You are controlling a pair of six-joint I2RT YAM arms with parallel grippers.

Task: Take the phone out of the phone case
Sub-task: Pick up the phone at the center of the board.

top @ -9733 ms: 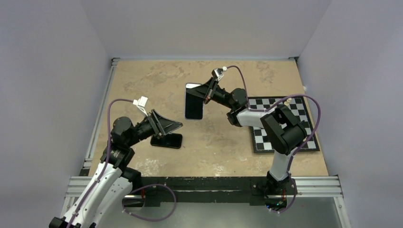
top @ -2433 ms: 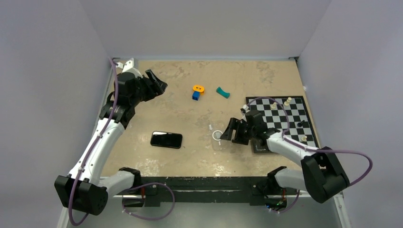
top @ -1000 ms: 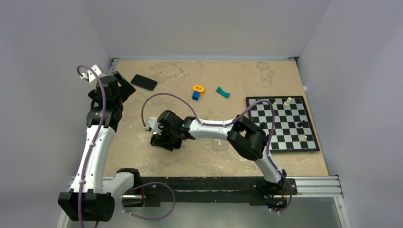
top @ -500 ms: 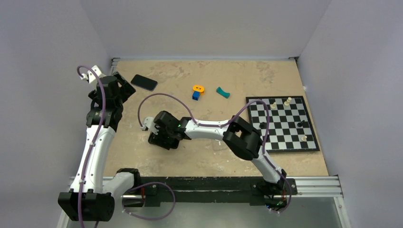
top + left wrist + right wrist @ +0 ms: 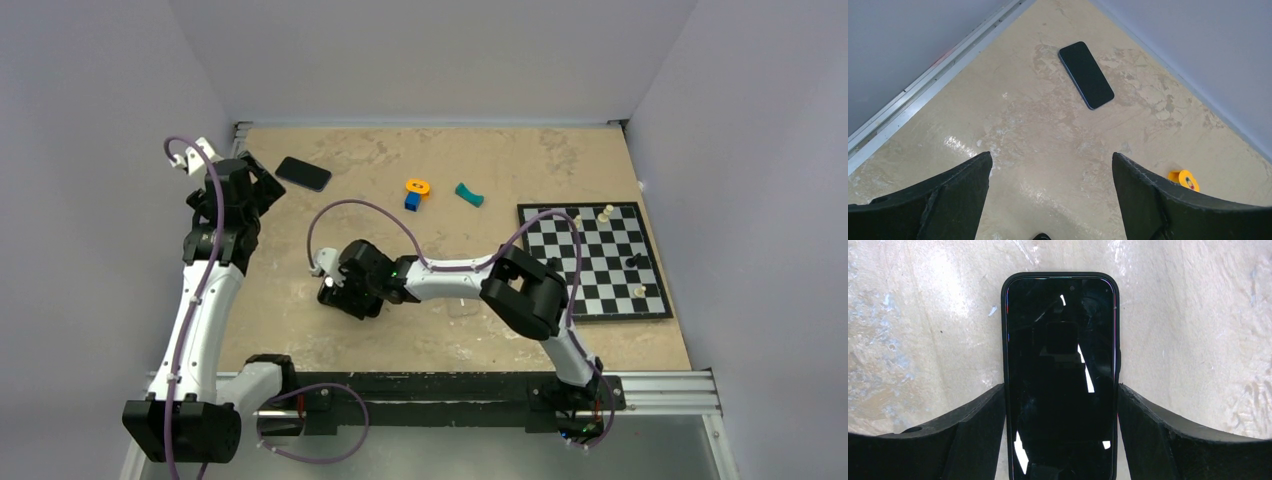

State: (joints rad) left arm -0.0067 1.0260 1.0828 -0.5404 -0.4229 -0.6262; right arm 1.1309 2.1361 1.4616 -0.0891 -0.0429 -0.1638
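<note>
A black phone lies screen up on the tan table, seated in a black phone case whose rim frames it. My right gripper straddles its lower half, with both fingers pressed against the case's long sides. From above, the right gripper covers the cased phone at the near left-centre. My left gripper hangs open and empty at the far left. A second bare dark phone lies flat beyond it.
An orange piece, a blue block and a teal piece sit at the far middle. A chessboard with several pieces lies on the right. A metal rail and wall bound the left side.
My right gripper's jaws have opened around the cased phone's sides and the wrist has shifted down and sideways. The left arm has also moved.
</note>
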